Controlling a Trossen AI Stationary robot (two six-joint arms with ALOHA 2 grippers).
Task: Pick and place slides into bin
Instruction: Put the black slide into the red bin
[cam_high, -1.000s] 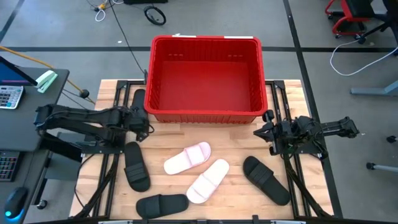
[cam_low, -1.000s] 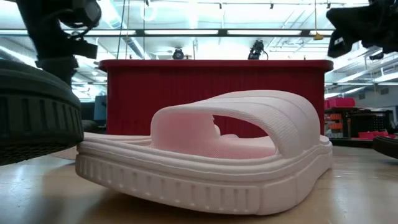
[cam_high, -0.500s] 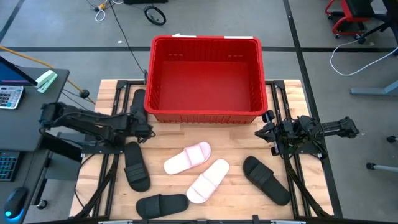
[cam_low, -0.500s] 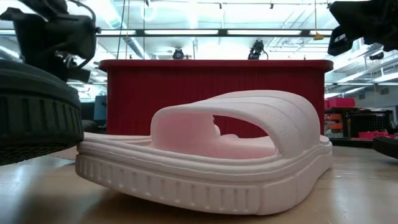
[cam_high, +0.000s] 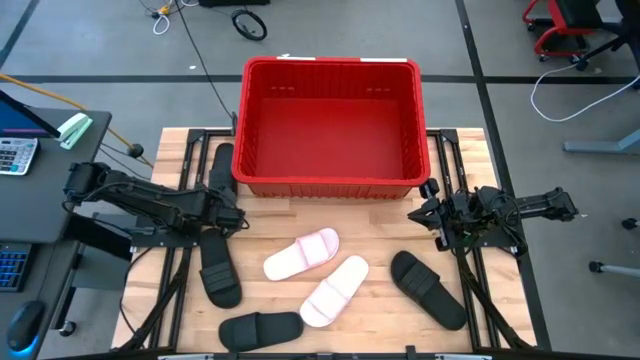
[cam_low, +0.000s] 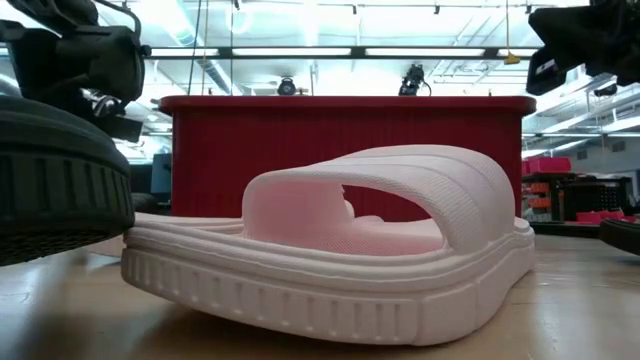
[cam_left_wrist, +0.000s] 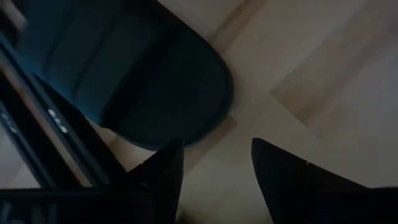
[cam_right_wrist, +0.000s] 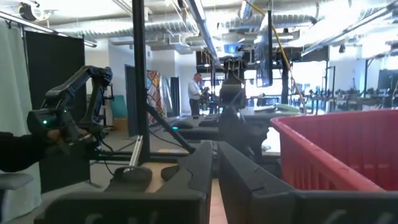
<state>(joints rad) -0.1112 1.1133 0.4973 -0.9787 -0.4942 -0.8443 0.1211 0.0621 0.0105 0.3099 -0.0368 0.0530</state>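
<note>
The red bin (cam_high: 330, 120) stands at the table's far middle. Two pale pink slides (cam_high: 302, 254) (cam_high: 334, 290) lie soles down in the middle. Black slides lie at the left (cam_high: 218, 265), near edge (cam_high: 260, 328), right (cam_high: 428, 288) and beside the bin's left wall (cam_high: 222, 160). My left gripper (cam_high: 234, 215) hovers open just past the left black slide's far end (cam_left_wrist: 161, 87), its fingers (cam_left_wrist: 280, 174) touching nothing. My right gripper (cam_high: 430, 212) waits shut at the right, near the bin's corner.
Black frame rails (cam_high: 180, 260) run along the table on both sides under the arms. A desk with a calculator (cam_high: 15, 155) stands left of the table. Bare wood (cam_high: 370, 215) lies between the bin and the pink slides.
My left gripper has moved toward the table's near edge and come down toward the left black slide's far end. The slides and the right arm have kept still.
</note>
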